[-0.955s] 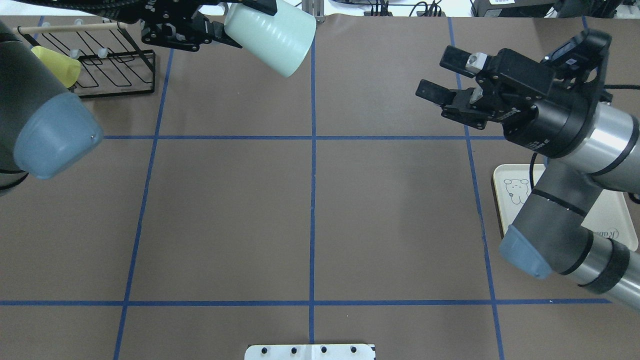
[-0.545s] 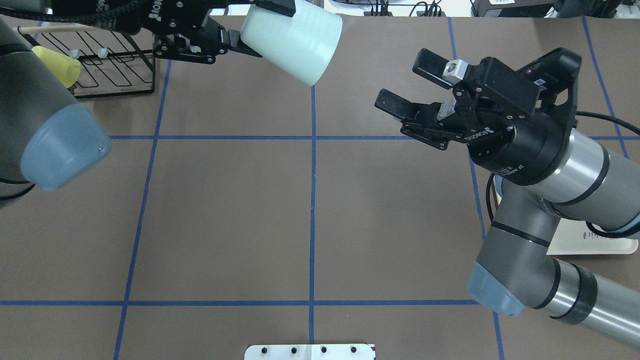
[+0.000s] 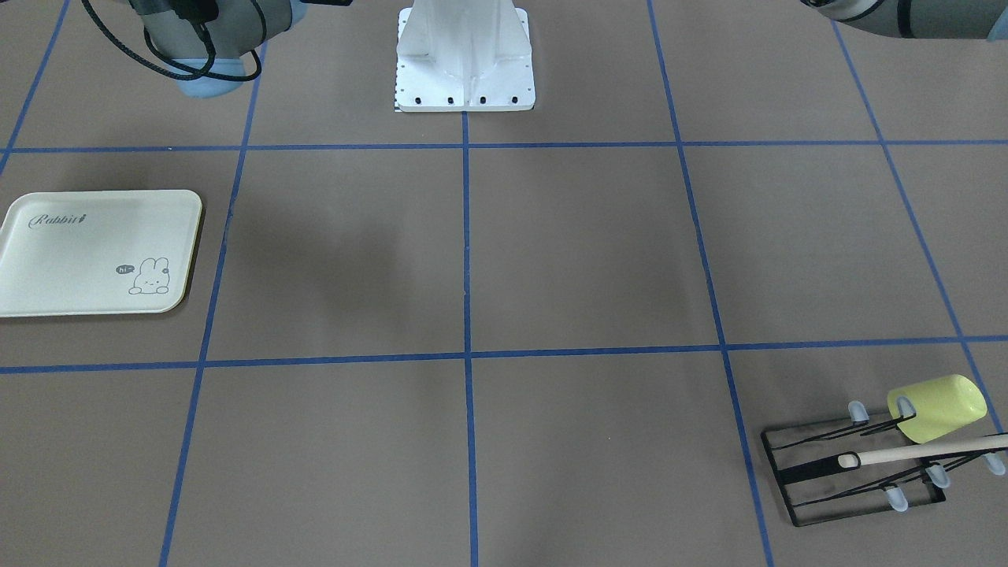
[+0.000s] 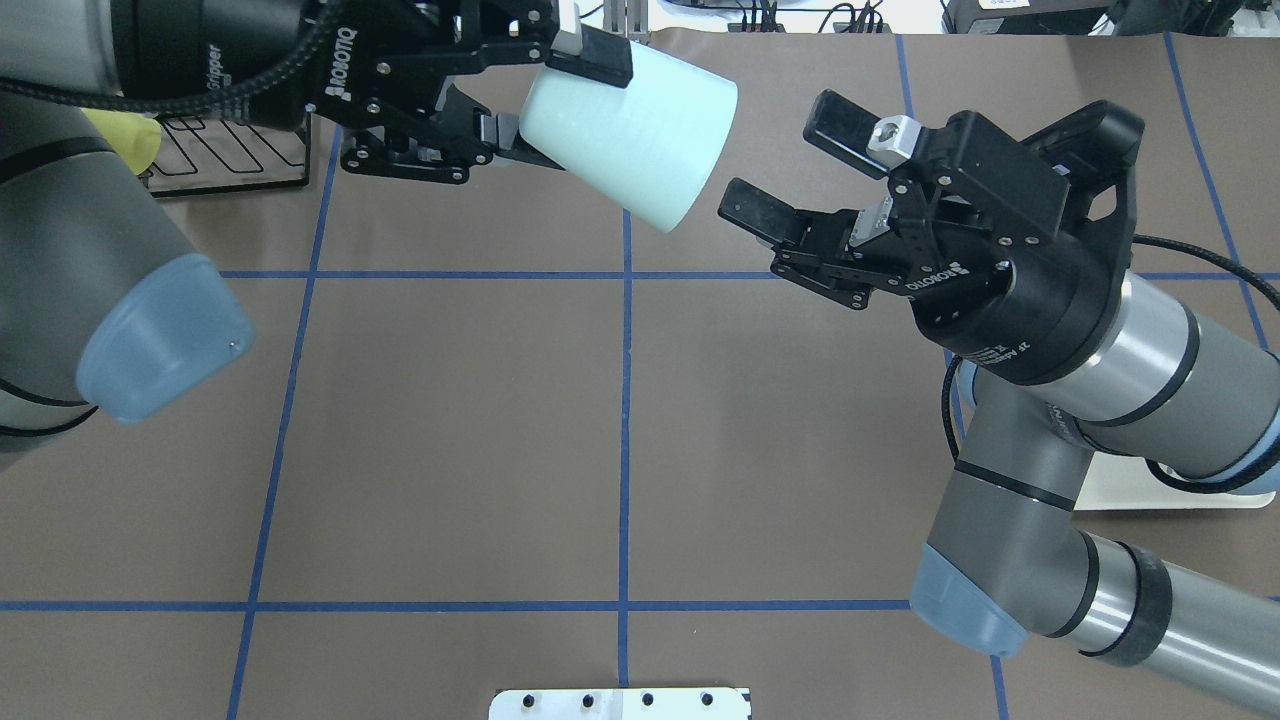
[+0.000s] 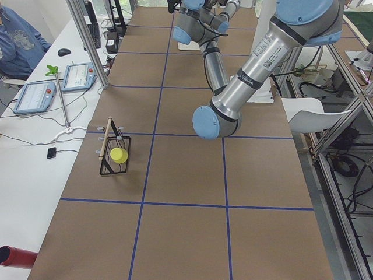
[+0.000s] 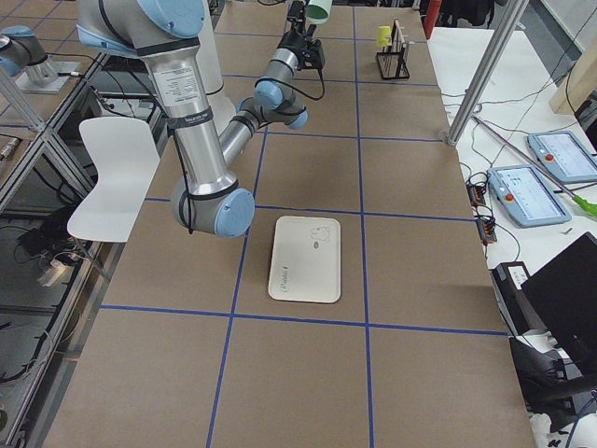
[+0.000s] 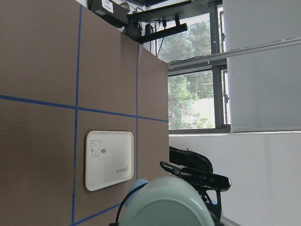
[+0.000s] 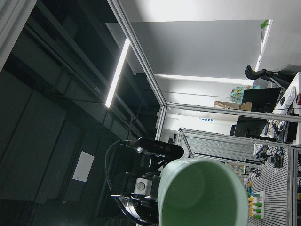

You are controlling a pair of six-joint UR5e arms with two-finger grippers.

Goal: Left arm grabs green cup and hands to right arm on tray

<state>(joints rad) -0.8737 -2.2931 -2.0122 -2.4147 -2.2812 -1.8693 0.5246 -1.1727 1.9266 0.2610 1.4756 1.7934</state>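
Left gripper (image 4: pixel 545 100) is clamped on the base end of the green cup (image 4: pixel 635 135), one finger laid over the outer wall. Cup is in the air, tipped near-horizontal, with its mouth facing the right gripper (image 4: pixel 795 160). Right gripper's jaws are spread wide, fingertips just beside the cup's rim with a small gap showing in the overhead view. Both hang above the far middle of the surface (image 3: pixel 551 260), near the centre tape line. Tray (image 3: pixel 79 268) lies flat on the robot's right side, well apart from the cup. Yellow-green cup (image 3: pixel 937 408) lies on the wire rack (image 3: pixel 850 472), far corner on the robot's left.
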